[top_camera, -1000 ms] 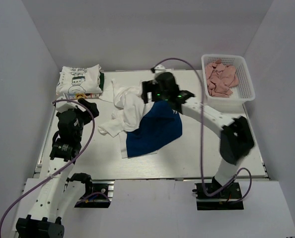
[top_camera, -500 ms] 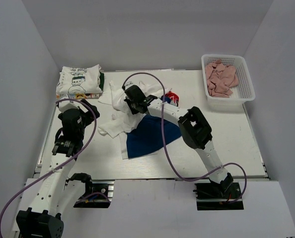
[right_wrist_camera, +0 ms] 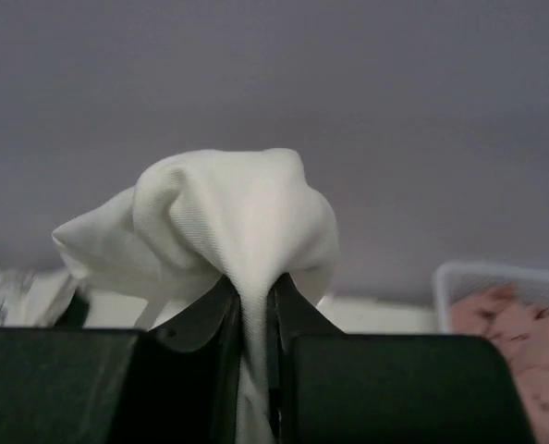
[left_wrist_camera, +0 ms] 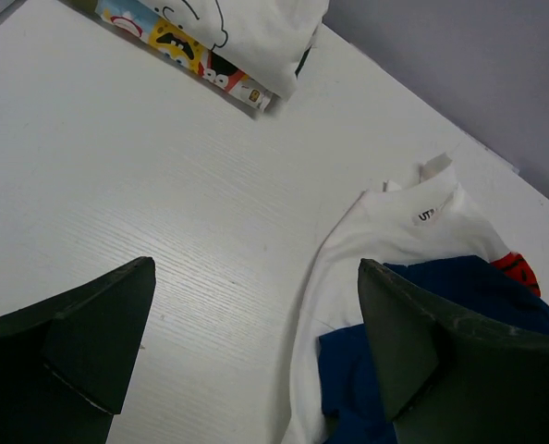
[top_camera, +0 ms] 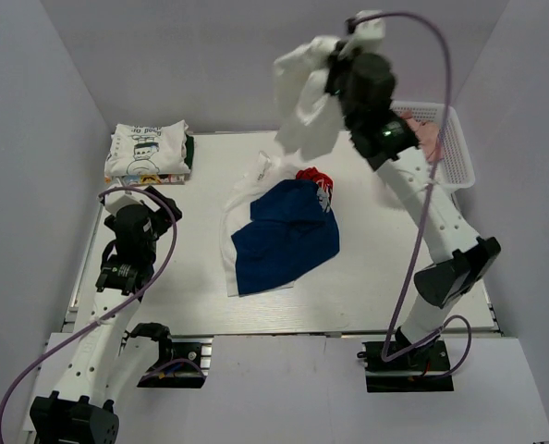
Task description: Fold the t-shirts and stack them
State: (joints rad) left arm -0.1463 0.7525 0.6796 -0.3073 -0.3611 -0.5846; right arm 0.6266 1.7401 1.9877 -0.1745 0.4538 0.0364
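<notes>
At the lower left of the top view, the left gripper [top_camera: 152, 200] hovered over the white wooden table [top_camera: 395, 268]; in its wrist view the left gripper [left_wrist_camera: 256, 273] stood with jaws spread wide and nothing between them. At the centre of the top view lay the crumpled royal-blue cloth t-shirt [top_camera: 288, 236], also seen at the lower right of the left wrist view [left_wrist_camera: 441, 282]. It rested on top of a white cloth t-shirt with a red chest print [top_camera: 233, 217], whose collar and neck label faced the left gripper [left_wrist_camera: 385, 227]. The red print [top_camera: 316, 180] showed just beyond the far edge of the blue cloth. At the upper left of the top view sat a folded stack of white t-shirts with dark cartoon print [top_camera: 147, 151], which appeared at the top of the left wrist view [left_wrist_camera: 247, 37]. At the top centre, the right gripper [top_camera: 335, 74] was high above the table, jaws clamped narrow on a bunched plain white cloth t-shirt [top_camera: 307, 102]. In the right wrist view, this gripper [right_wrist_camera: 253, 314] pinched the cloth [right_wrist_camera: 228, 213], which bulged above the fingers. At the upper right stood a white plastic lattice basket [top_camera: 457, 153] holding pink cloths [right_wrist_camera: 506, 314].
</notes>
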